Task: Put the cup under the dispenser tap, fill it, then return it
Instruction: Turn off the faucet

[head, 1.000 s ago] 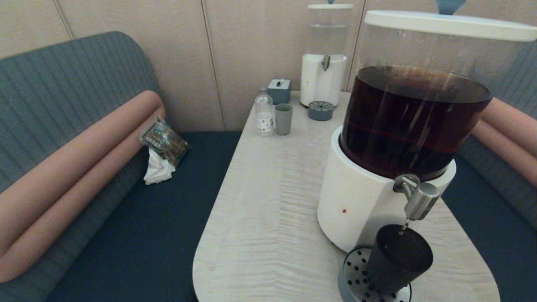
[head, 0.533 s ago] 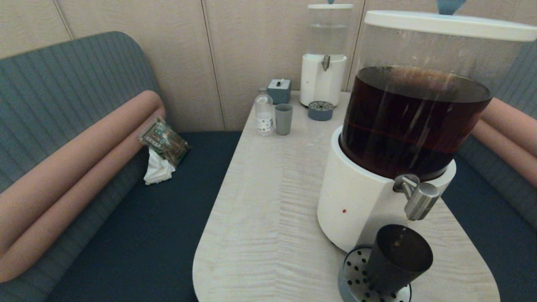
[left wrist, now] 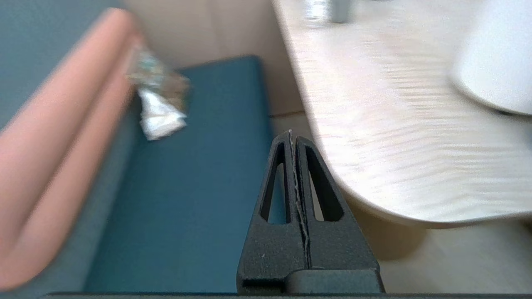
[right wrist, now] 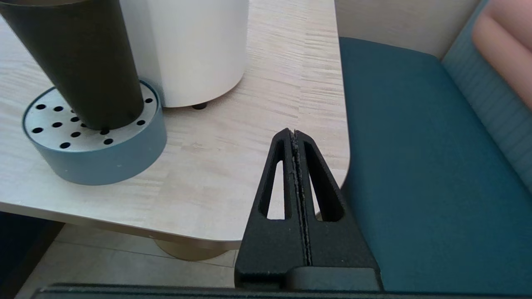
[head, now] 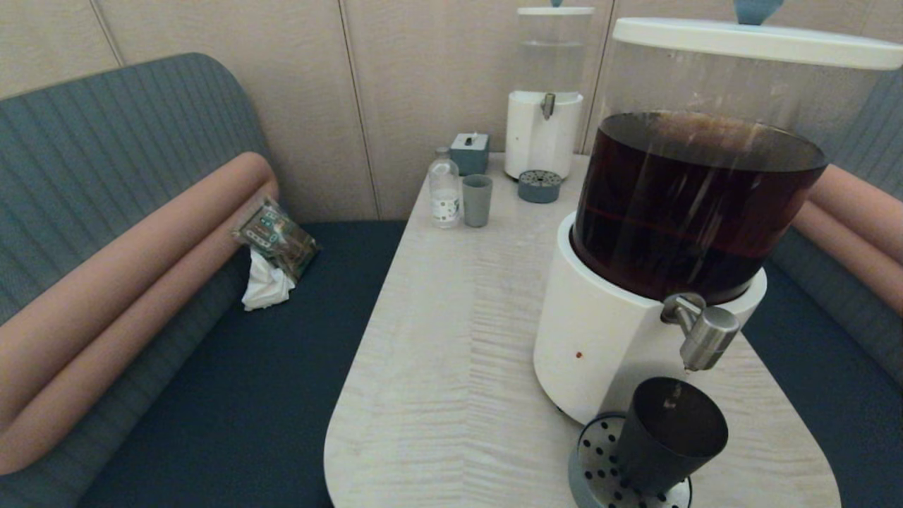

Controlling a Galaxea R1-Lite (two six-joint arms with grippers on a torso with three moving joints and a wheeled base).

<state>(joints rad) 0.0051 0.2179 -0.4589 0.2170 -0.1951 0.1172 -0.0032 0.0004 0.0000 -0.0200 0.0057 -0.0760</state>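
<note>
The black cup (head: 667,434) stands upright on the perforated drip tray (head: 591,466), directly below the steel dispenser tap (head: 702,333) of the big white-based dispenser (head: 607,339) holding dark brown liquid. From the right wrist, the cup (right wrist: 79,58) and drip tray (right wrist: 91,153) show close by. My right gripper (right wrist: 294,133) is shut and empty, hovering near the table's front right corner, apart from the cup. My left gripper (left wrist: 290,133) is shut and empty, low beside the table's left edge over the blue seat. Neither gripper appears in the head view.
A pale grey-green tumbler (head: 477,200), a clear bottle (head: 444,190), a small grey box (head: 469,152) and a smaller clear-liquid dispenser (head: 544,106) stand at the table's far end. A packet and tissue (head: 271,250) lie on the left bench. Benches flank both sides.
The thin stream from the tap into the cup, seen one second ago, has dwindled to a drip. The cup has stayed in place.
</note>
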